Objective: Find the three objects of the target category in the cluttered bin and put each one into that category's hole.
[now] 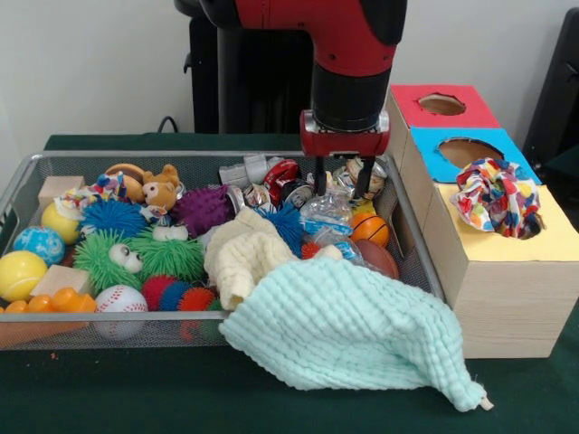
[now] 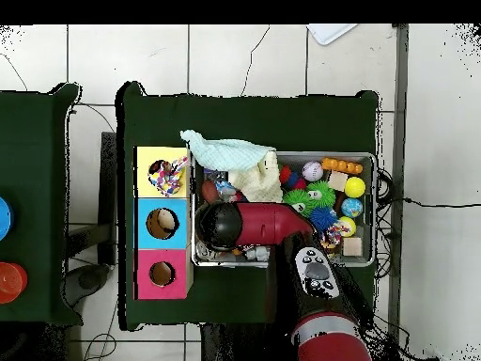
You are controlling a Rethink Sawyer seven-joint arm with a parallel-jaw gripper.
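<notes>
The wire mesh bin (image 1: 25, 174) is full of toys. One ruffled print fabric piece (image 1: 496, 197) sits bunched on the hole (image 1: 532, 231) of the yellow-topped box (image 1: 543, 246), mostly covering it; it also shows in the overhead view (image 2: 166, 176). A second ruffled print piece (image 1: 101, 189) lies at the bin's back left beside a teddy bear (image 1: 161, 190). A third is hidden. My gripper (image 1: 342, 188) hangs over the bin's back right corner, open and empty, its fingertips just above crushed cans (image 1: 280, 174). In the overhead view the arm (image 2: 254, 226) hides the gripper.
A mint waffle cloth (image 1: 353, 330) drapes over the bin's front right rim. A cream cloth (image 1: 242, 253) lies mid-bin. Green spiky balls (image 1: 145, 258), a purple one (image 1: 204, 208), a baseball (image 1: 120, 300) and a basketball (image 1: 369, 228) fill the bin. The blue-topped box (image 1: 425, 154) and red-topped box (image 1: 407, 101) stand behind the yellow one.
</notes>
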